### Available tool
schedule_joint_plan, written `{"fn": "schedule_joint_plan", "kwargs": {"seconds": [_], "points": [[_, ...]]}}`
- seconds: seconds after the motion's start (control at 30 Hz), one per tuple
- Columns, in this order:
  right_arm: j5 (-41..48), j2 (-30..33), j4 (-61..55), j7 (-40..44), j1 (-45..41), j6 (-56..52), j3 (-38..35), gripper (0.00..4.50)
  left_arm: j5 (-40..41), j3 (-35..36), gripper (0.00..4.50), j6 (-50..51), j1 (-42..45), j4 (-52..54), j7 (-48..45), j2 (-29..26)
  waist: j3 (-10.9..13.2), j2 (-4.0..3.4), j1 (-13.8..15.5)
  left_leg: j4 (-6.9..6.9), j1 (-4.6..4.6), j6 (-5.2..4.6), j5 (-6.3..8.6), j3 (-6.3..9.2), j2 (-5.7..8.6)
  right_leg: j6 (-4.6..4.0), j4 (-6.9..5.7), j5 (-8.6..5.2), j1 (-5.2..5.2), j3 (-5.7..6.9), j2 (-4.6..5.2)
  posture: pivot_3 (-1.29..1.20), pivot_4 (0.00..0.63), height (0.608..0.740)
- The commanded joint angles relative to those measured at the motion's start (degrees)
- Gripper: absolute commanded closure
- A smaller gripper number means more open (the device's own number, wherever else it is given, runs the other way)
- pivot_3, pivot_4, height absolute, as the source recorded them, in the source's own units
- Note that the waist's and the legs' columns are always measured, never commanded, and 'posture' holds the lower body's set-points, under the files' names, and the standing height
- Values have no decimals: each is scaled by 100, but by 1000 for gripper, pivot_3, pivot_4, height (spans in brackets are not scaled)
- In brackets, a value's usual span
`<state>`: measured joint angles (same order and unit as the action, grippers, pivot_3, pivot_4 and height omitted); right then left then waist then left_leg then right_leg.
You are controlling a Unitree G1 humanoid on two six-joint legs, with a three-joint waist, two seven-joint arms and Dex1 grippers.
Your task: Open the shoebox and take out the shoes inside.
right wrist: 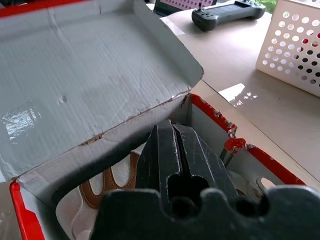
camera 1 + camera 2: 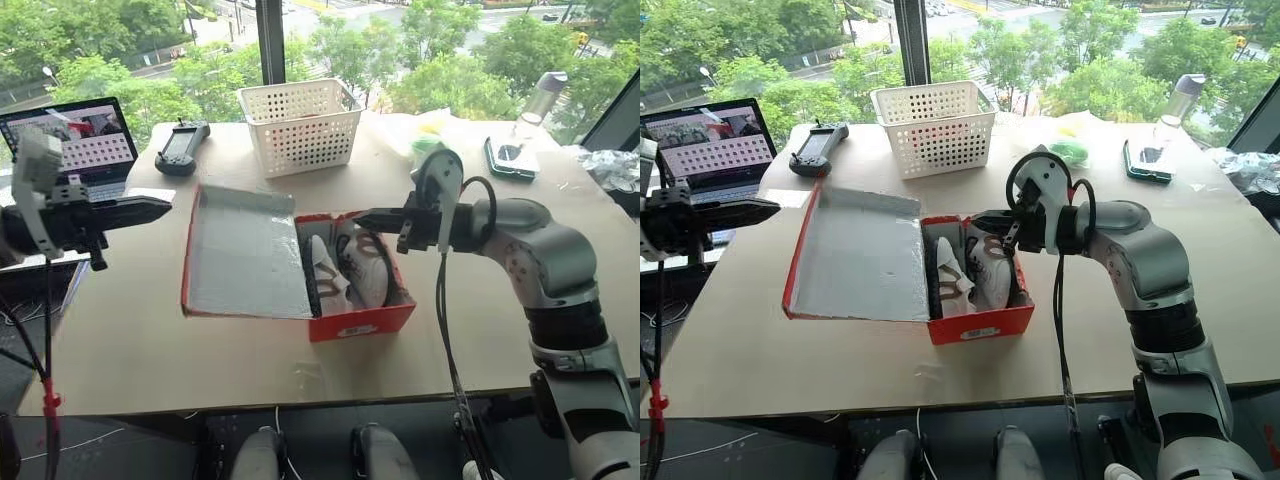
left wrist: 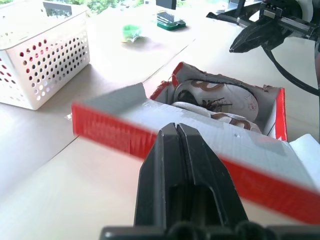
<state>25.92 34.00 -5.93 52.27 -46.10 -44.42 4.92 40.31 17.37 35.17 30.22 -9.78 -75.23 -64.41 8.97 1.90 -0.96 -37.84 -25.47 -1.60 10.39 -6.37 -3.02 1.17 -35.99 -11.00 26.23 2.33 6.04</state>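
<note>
Already laid open, the shoebox (image 2: 300, 270) exposes light, pliable shoes (image 2: 345, 268), best gripped at the collar once the closed, empty right claw (image 2: 362, 220) and left claw (image 2: 165, 207) are opened.

The red cardboard shoebox (image 2: 345, 322) has a matt grey inside; the basket (image 2: 300, 125) is white perforated plastic.

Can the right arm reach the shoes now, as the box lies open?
Probably yes. The shoebox has its lid folded flat to the side, so the shoes lie uncovered. The right gripper hovers just above them with nothing in between, but its jaws are shut and must open first.
</note>
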Motion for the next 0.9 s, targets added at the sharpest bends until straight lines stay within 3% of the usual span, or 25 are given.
{"fn": "schedule_joint_plan", "kwargs": {"seconds": [0.03, 0.23, 0.47, 0.67, 0.77, 0.9], "points": [[-10, -24, -32, 16, -71, 175, -60, 4500, 96, 98, 4474, -5, -139, 465, -132, 44, 0, 0, 13, 0, -2, 0, 0, 0, 0, 0, 3, 0, 0, 1, 0, 0, 150, 733], [-279, -125, 283, -282, -168, 84, 59, 4500, 237, -130, 4474, 61, -384, 1293, 253, 754, 0, 0, 36, -2, -4, 0, 0, -3, 6, 0, 8, 4, -5, -2, 11, 0, 150, 733], [-342, -337, 745, -959, -495, -820, -99, 4500, -76, -396, 4474, -546, -782, 1763, 840, 1848, 0, 0, -6, -3, 1, 1, -2, -4, 4, 7, -6, 41, -4, -3, 3, 0, 150, 733], [-349, -18, 334, -838, -549, -1362, 103, 4500, -168, -380, 4474, -789, -839, 1729, 980, 2039, 0, 0, 9, -2, -2, 1, -2, 1, 3, 3, -2, 43, -4, -3, -2, 0, 150, 733], [-234, 138, -11, -742, -589, -1679, 195, 3760, -91, -393, 4500, -740, -790, 1831, 1014, 2057, 0, 0, 9, -2, -2, 1, -2, 0, 6, 9, 2, 43, -5, -3, 3, 0, 150, 733], [-119, 162, -197, -770, -735, -2018, 233, 2415, -47, -471, 4500, -695, -856, 2018, 999, 2102, 0, 0, 4, -2, -1, 1, -2, 3, 3, 22, 3, 36, -4, -3, 3, 0, 150, 733]]}}
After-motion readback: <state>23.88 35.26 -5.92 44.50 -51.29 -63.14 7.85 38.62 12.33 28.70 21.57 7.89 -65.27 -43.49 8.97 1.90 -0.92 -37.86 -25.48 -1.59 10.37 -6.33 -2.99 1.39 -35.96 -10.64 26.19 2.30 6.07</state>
